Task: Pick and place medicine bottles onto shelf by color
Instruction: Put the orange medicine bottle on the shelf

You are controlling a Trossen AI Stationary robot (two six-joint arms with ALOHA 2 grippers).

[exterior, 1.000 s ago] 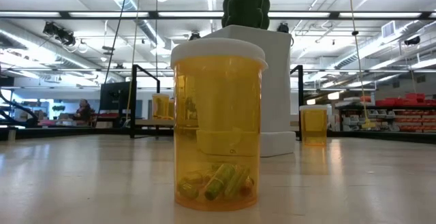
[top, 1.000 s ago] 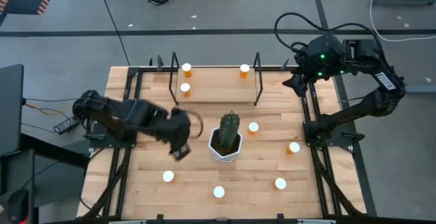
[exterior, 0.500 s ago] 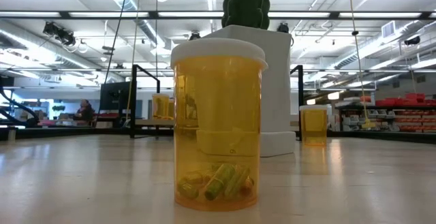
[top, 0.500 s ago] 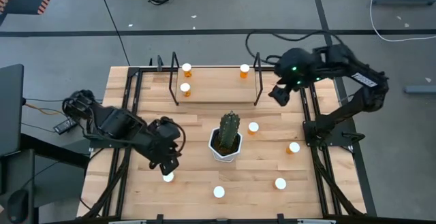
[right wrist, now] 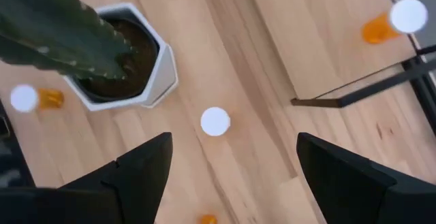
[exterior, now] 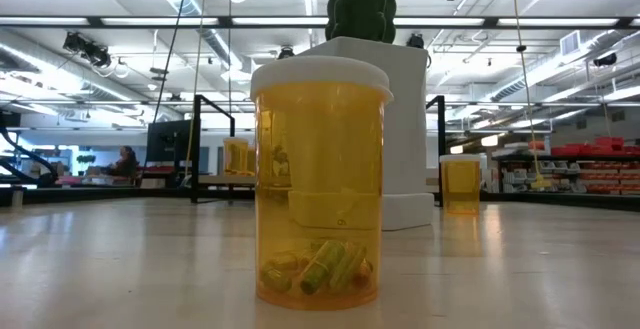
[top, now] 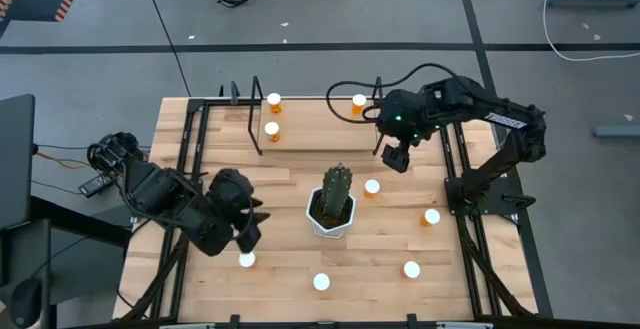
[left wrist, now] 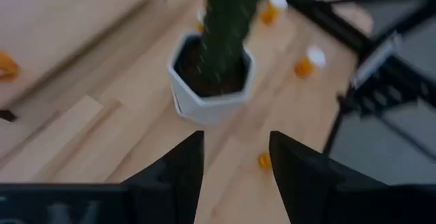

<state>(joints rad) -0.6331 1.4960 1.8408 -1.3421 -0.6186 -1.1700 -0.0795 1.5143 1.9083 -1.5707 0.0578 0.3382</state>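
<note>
Eight medicine bottles are in sight from above, orange with white caps, and none is gripped. Three stand on the shelf (top: 310, 119) at the far side of the table (top: 290, 279): one (top: 274, 100) at the back near the left frame, a second (top: 271, 130) just in front of it, and a third (top: 359, 103) at the back near the right frame. The other five stand on the tabletop around the cactus pot (top: 332, 214): one (top: 372, 187) just to the right of the pot, one (top: 431, 217) farther right near the table's edge, one (top: 411, 269) toward the front right, one (top: 321, 282) at the front middle, and one (top: 246, 260) at the front left. The low view is filled by one upright bottle (exterior: 320, 181) with small pills at its bottom, the white pot behind it. The left gripper (top: 247, 231) hangs above the table just beside the front-left bottle, its fingers (left wrist: 178, 169) parted by a moderate gap with nothing between them. The right gripper (top: 396, 157) hovers in front of the shelf's right end, near the bottle right of the pot, its fingers (right wrist: 139, 173) spread wide and empty.
</note>
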